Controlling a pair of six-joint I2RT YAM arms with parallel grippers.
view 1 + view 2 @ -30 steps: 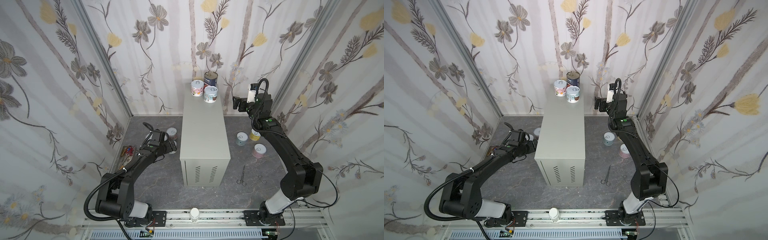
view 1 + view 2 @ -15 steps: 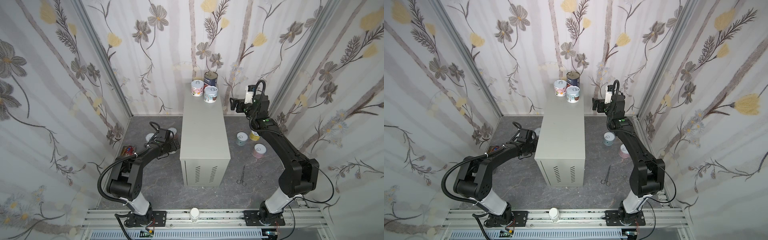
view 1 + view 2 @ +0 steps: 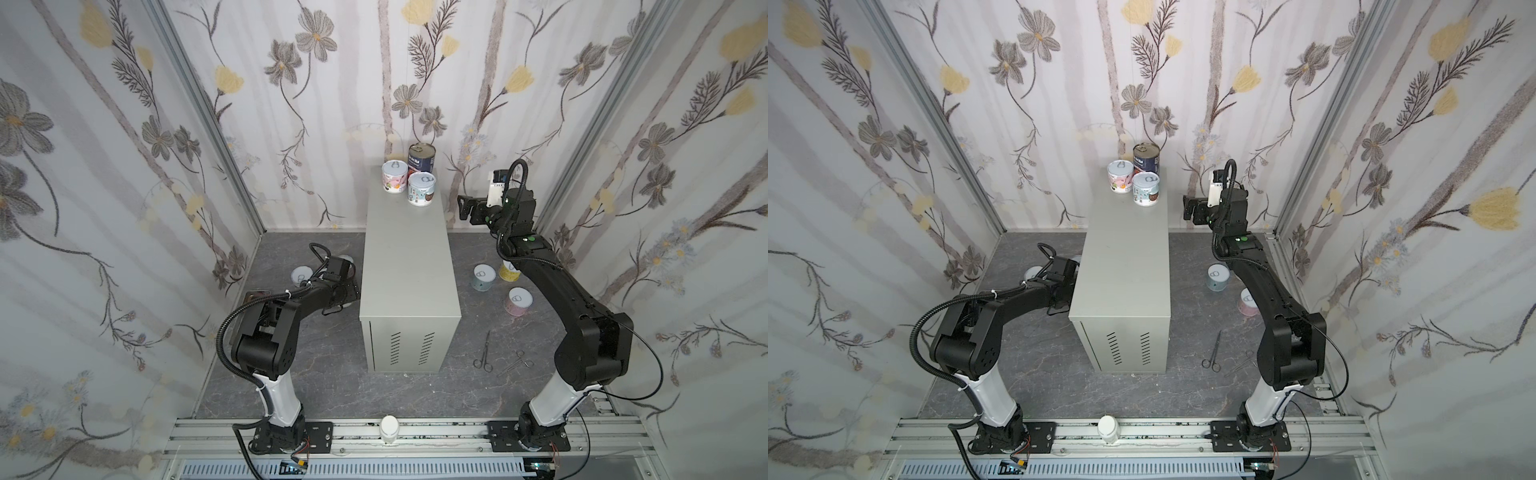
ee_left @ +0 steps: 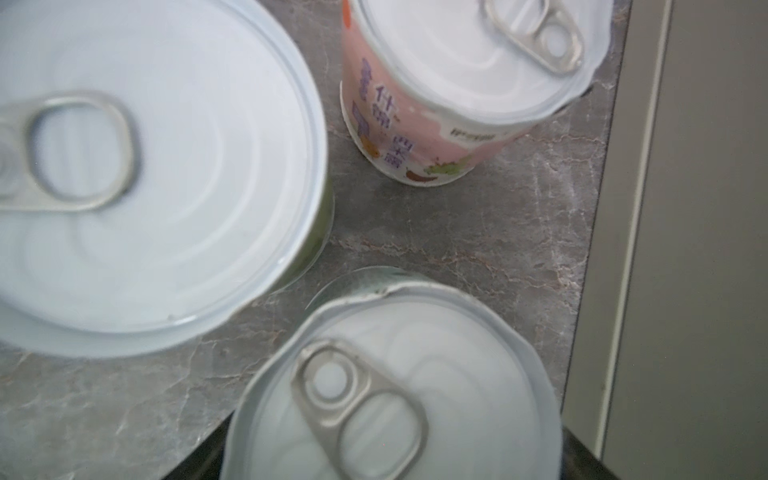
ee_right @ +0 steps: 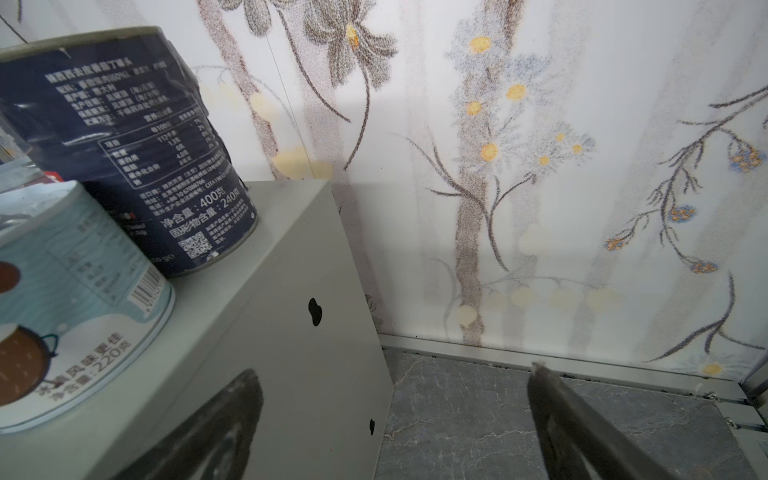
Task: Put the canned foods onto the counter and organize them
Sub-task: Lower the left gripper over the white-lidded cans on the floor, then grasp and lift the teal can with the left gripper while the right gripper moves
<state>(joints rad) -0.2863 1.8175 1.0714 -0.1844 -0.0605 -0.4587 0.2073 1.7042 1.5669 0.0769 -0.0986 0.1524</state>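
- The counter, a tall grey-beige metal cabinet with a flat top, stands on the dark grey marbled floor between the two arms; its vented end face is nearest the camera in both top views
- Three cans stand upright at the far end of its top: a short pink-labelled can with a white pull-tab lid, a taller dark blue metal-topped can behind it, and a short teal-labelled can just beside both
- On the floor right of the counter stand a teal floor can, a yellow floor can partly hidden by the right arm, and a pink floor can, each apart from the others
- Left of the counter, the left wrist view shows three upright white-lidded cans close together but not touching: a green-sided can, a pink printed can and a nearest can whose label is hidden
- The left gripper is low beside the counter's left wall, with a dark finger edge on either side of the nearest can; whether the fingers press it cannot be told
- The right gripper hangs in the air beside the counter's far right corner, level with its top, fingers spread wide with nothing between them
- Small steel scissors lie flat on the floor near the counter's front right corner
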